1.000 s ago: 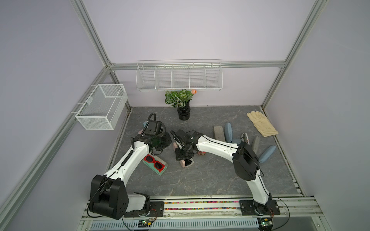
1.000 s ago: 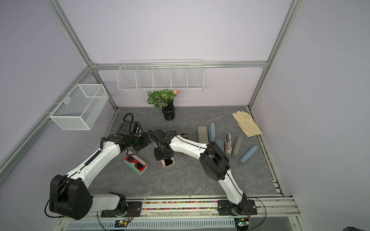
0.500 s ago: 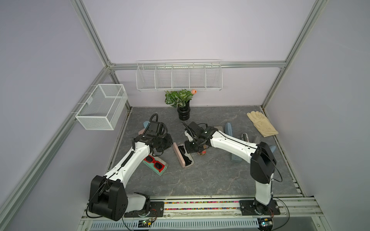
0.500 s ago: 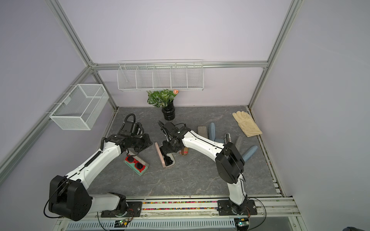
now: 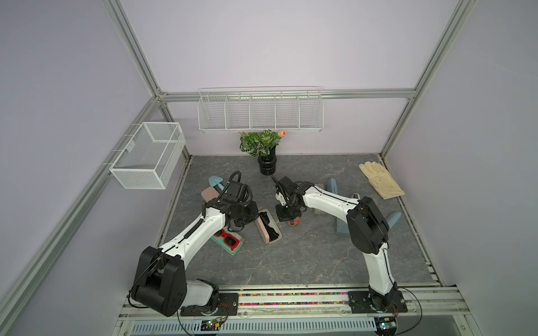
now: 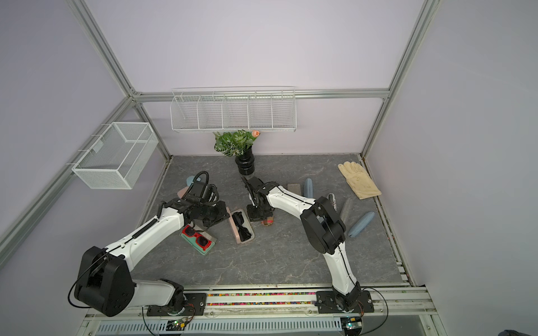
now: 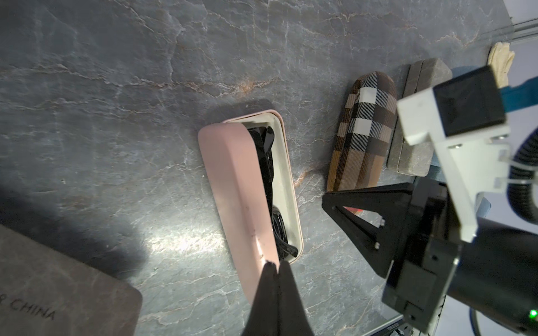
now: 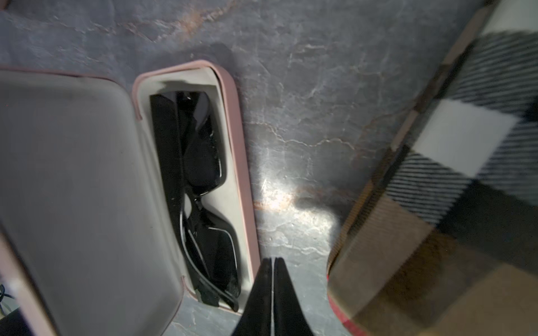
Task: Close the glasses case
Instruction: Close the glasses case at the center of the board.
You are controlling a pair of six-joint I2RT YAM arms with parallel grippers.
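Both top views look down steeply from high above the front rail (image 5: 291, 297), facing the back wall (image 5: 262, 43) and covering the whole table (image 5: 291, 261). Each wrist view looks down from close by; both share the open pink case (image 7: 238, 189) and plaid case (image 7: 364, 131).

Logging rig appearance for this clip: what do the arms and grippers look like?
The left arm and right arm have white shells with black joints and bases. The left gripper and right gripper have black fingers tapering to points. A black corrugated cable loops over the left wrist.
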